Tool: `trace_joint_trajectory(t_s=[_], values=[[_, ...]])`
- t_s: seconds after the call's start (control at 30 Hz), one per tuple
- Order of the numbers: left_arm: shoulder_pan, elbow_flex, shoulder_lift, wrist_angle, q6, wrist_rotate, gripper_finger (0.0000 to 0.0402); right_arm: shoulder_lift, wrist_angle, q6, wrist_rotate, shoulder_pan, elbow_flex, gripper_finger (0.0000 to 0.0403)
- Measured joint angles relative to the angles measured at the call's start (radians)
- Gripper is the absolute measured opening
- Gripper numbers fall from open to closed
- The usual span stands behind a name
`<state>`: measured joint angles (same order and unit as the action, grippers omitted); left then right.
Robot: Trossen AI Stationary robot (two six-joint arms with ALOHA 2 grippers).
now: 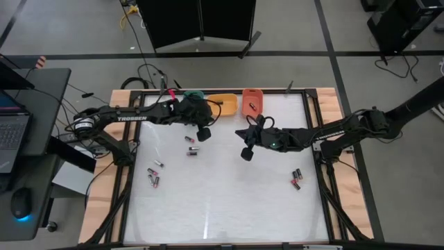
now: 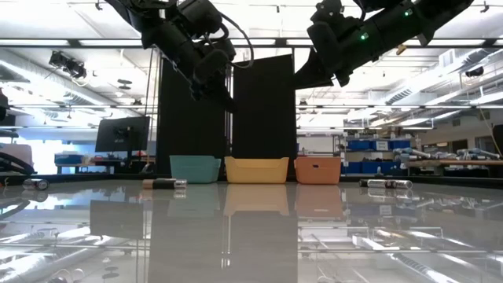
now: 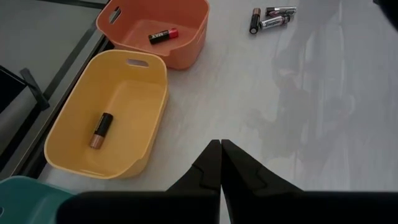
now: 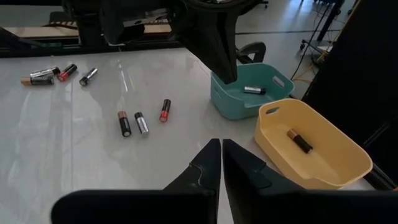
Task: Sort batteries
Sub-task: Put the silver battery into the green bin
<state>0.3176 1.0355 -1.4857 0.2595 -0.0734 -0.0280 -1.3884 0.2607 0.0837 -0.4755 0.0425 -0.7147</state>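
Both grippers hang above the table, shut and holding nothing. My left gripper (image 1: 203, 133) (image 3: 221, 155) is in front of the trays. My right gripper (image 1: 247, 153) (image 4: 221, 155) is near the table's middle. Three trays stand in a row at the far edge: teal (image 4: 249, 99), yellow (image 3: 134, 93) and orange (image 3: 186, 37). One battery lies in each: in the teal (image 4: 254, 89), the yellow (image 3: 99, 129) and the orange (image 3: 163, 36). Loose batteries lie flat on the table below my left gripper (image 4: 142, 122), at the left (image 1: 154, 173) and at the right (image 1: 297, 179).
The white table top has a black frame (image 1: 97, 201) around it. Between the battery groups the near half of the table (image 1: 222, 208) is bare. A desk with a laptop (image 1: 14, 132) stands to the left, and a black panel (image 2: 263, 118) stands behind the trays.
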Motion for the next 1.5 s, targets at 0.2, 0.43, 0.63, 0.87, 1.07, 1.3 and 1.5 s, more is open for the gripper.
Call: trace_joint_trajectory(t_s=[0.2,0.43,0.63,0.87,1.07,1.3,1.5], values=[[0.000,0.000,0.000,0.000,0.000,0.000,0.0013,0.000,0.000,0.000,0.000,0.000,0.000,0.0029],[0.000,0.000,0.000,0.000,0.000,0.001,0.0013,0.000,0.000,0.000,0.000,0.000,0.000,0.0029],[0.000,0.000,-0.005,-0.023,0.057,0.006,0.0013,0.000,0.000,0.000,0.000,0.000,0.000,0.0032],[-0.020,-0.001,-0.046,-0.043,0.050,0.102,0.0012,0.000,0.006,0.000,0.000,0.000,0.000,0.0028],[-0.046,-0.001,-0.060,-0.075,0.030,0.095,0.0012,0.000,0.015,0.000,0.000,0.000,0.000,0.0030],[-0.050,-0.001,-0.060,-0.083,0.029,0.089,0.0012,0.000,0.015,0.000,0.000,0.000,0.000,0.0027],[-0.051,-0.001,-0.060,-0.082,0.029,0.088,0.0012,0.000,0.015,0.000,0.000,0.000,0.000,0.0032]])
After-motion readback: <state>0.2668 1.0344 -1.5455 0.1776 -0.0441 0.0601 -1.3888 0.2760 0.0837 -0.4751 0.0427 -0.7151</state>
